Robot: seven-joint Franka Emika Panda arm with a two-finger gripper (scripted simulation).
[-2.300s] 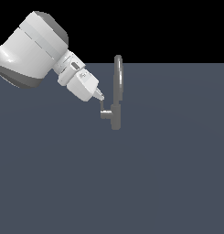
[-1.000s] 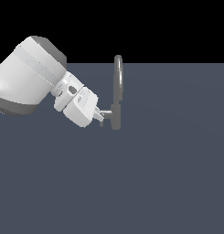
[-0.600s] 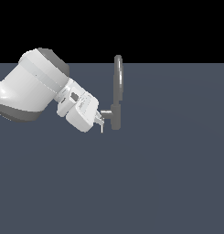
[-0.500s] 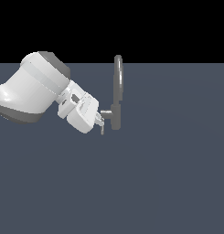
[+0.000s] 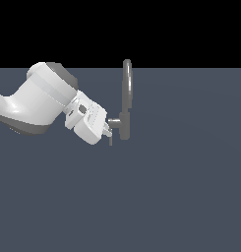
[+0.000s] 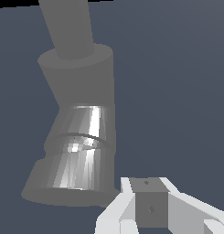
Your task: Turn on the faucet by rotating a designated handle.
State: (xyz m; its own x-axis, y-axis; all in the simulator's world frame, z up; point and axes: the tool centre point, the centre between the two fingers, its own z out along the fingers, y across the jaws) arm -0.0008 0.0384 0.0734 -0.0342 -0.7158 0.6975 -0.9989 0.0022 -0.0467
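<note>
The faucet [image 5: 126,101] stands upright on the dark grey counter [image 5: 181,187], a little to the exterior view's right of the arm, its tall narrow arched spout rising above a short cylindrical body. From that body a short horizontal stub points toward the exterior view's left, and the handle [image 5: 112,127] — a thin lever — hangs down from the stub's end.

The gripper [image 5: 108,131] is pressed in against that stub and lever from the exterior view's left; its fingertips appear to be touching the handle, or at least right beside it. Whether the fingers are spread or closed I cannot tell: the exterior view shows them only as a small cluster at the lever, and the wrist view shows just part of the gripper's white body with a grey block on it, not the gap.

In the wrist view the faucet's body [image 6: 79,132] fills the left half of the picture, very close, with the spout's base going up out of sight. The lever itself is not clearly visible there.

The step in hand looks like the turning of the handle — contact seems made, with the lever pointing roughly downward. The next move calls for a steady sweep around the stub's axis, keeping the fingertip against the thin lever so it does not slip off its short length, and staying clear of the faucet's body.
</note>
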